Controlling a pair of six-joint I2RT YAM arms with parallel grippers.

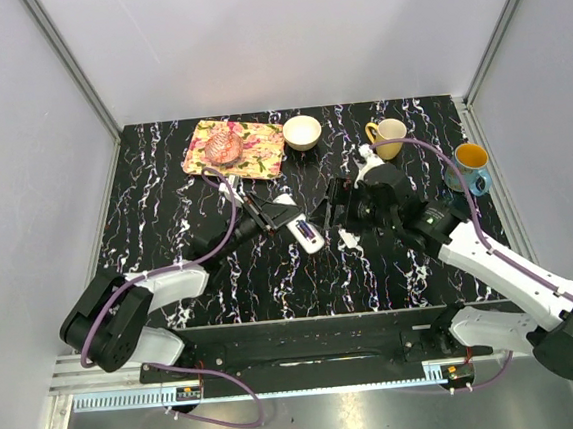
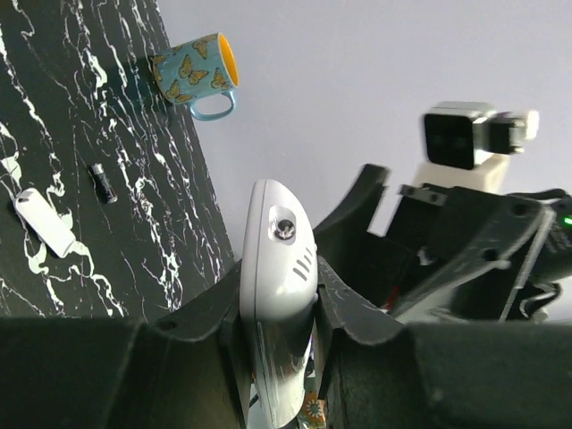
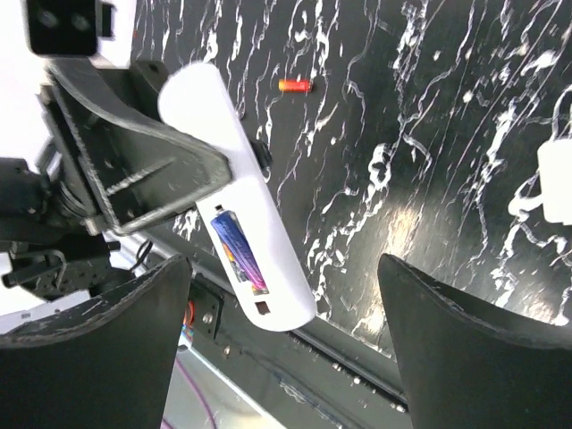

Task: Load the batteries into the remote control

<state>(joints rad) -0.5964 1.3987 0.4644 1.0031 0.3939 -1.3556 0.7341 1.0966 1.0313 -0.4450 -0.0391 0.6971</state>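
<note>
My left gripper point(image 1: 279, 215) is shut on the white remote control point(image 1: 303, 230) and holds it above the table's middle; in the left wrist view the remote point(image 2: 277, 268) stands clamped between the fingers. In the right wrist view the remote point(image 3: 237, 197) shows its open slot with a blue-purple battery point(image 3: 238, 252) lying in it. My right gripper point(image 3: 286, 344) is open and empty, hovering just right of the remote. A reddish-orange battery point(image 3: 295, 85) and a dark battery point(image 2: 105, 182) lie loose on the table. The small white cover piece point(image 2: 43, 222) lies near the dark battery.
A floral tray point(image 1: 251, 157) with a pink object stands at the back left, with a white bowl point(image 1: 302, 132) beside it. A yellow mug point(image 1: 388, 137) and a blue butterfly mug point(image 1: 468, 166) stand at the back right.
</note>
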